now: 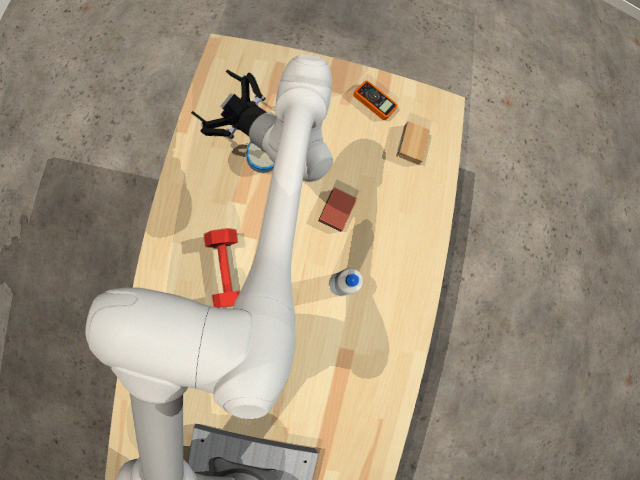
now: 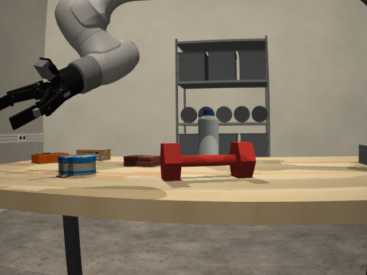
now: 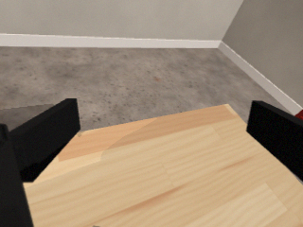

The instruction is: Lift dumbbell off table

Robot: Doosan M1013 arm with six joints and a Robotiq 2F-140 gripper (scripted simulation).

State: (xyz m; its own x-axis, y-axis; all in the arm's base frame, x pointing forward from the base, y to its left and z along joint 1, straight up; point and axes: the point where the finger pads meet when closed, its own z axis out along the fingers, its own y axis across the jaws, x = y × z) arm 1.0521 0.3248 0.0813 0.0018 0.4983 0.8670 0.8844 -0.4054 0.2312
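The red dumbbell (image 1: pixel 223 268) (image 2: pixel 207 160) lies flat on the wooden table (image 1: pixel 403 258) (image 2: pixel 266 189) (image 3: pixel 166 180), near its left edge; the arm's elbow hides part of its near head in the top view. My gripper (image 1: pixel 210 94) (image 2: pixel 6 113) (image 3: pixel 163 114) is wide open and empty. It hangs well above the table's far left corner, far from the dumbbell, and points outwards and down over that corner. In the wrist view only the table corner and the floor lie between the fingers.
A blue and white round tin (image 1: pixel 254 161) (image 2: pixel 77 164) sits under the wrist. An orange multimeter (image 1: pixel 375 99) (image 2: pixel 49 157), a cardboard box (image 1: pixel 414 141) (image 2: pixel 93 153), a dark red box (image 1: pixel 338 208) (image 2: pixel 141 160) and a blue-capped bottle (image 1: pixel 346 282) (image 2: pixel 208 136) stand further right.
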